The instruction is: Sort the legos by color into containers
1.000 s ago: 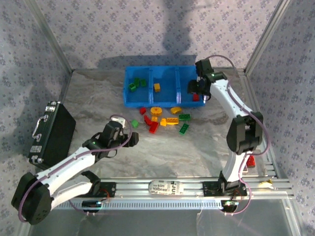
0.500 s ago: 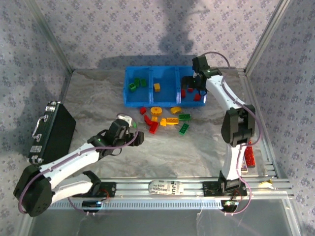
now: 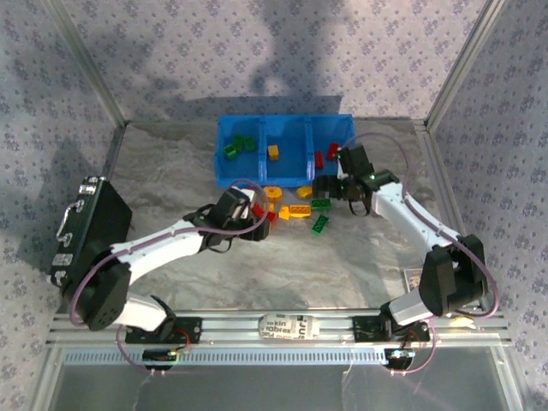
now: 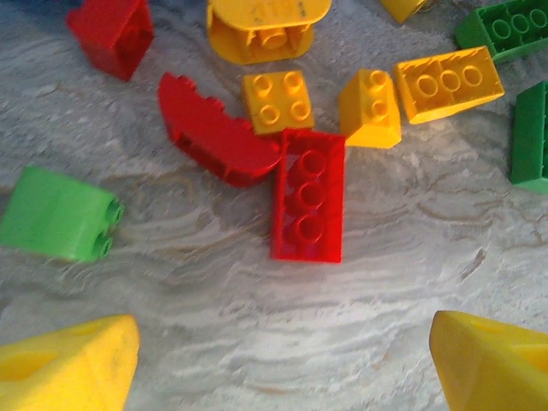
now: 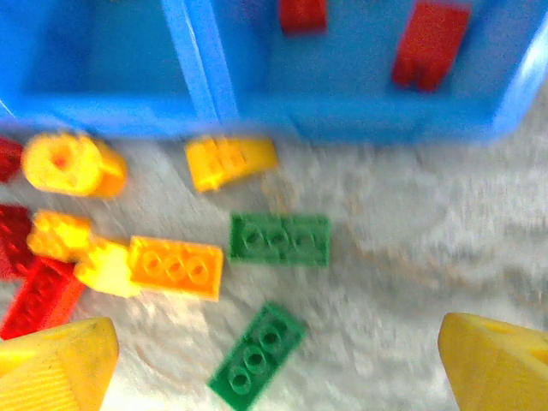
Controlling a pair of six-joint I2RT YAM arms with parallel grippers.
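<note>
Lying apparently beyond left tool [image 4: 278, 364]: red lego [image 4: 308, 195]

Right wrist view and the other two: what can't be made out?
Right wrist: blurred by motion, so the studs on the red legos in the blue tray are unreadable. The tray's far side is cut off by the top edge.
Left wrist: the green lego at mid-right is cut off by the frame edge.
Top external: the left arm covers part of the loose pile. The green legos in the tray are too small to tell their shape.
</note>
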